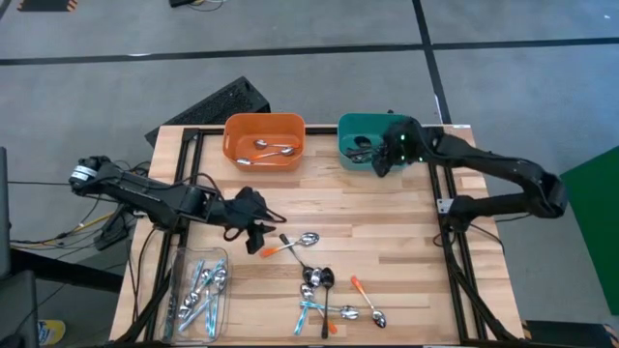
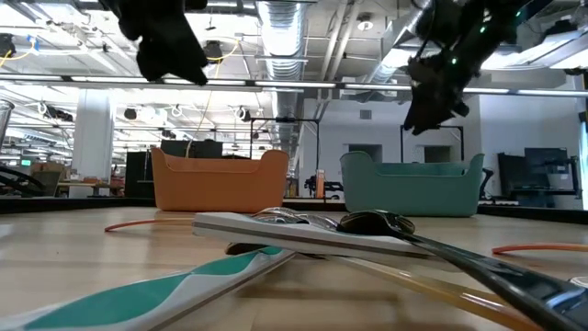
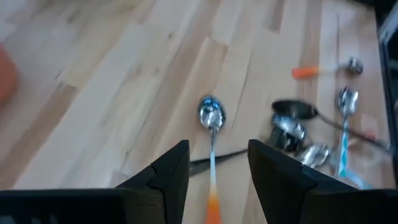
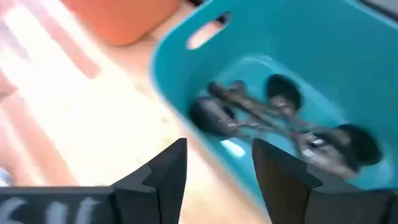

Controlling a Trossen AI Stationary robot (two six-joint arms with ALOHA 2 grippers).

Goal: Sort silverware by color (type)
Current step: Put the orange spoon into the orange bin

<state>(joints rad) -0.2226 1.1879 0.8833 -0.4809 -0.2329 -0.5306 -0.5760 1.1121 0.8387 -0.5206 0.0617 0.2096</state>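
I see loose spoons (image 1: 319,290) scattered on the wooden table (image 1: 387,232). My right gripper (image 4: 217,168) hangs spread over dark spoons (image 4: 280,121) inside the teal bin (image 1: 360,140); left gripper (image 3: 214,171) gapes above an orange-handled spoon (image 3: 211,124). Only low view shows ceiling ducts (image 2: 285,28).

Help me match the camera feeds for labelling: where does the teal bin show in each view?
High view: teal bin at the table's far edge, under the right hand.
Low view: right of centre, far back.
Left wrist view: not in it.
Right wrist view: fills the upper right, dark spoons inside.
Shared landmark: orange bin, beside it.
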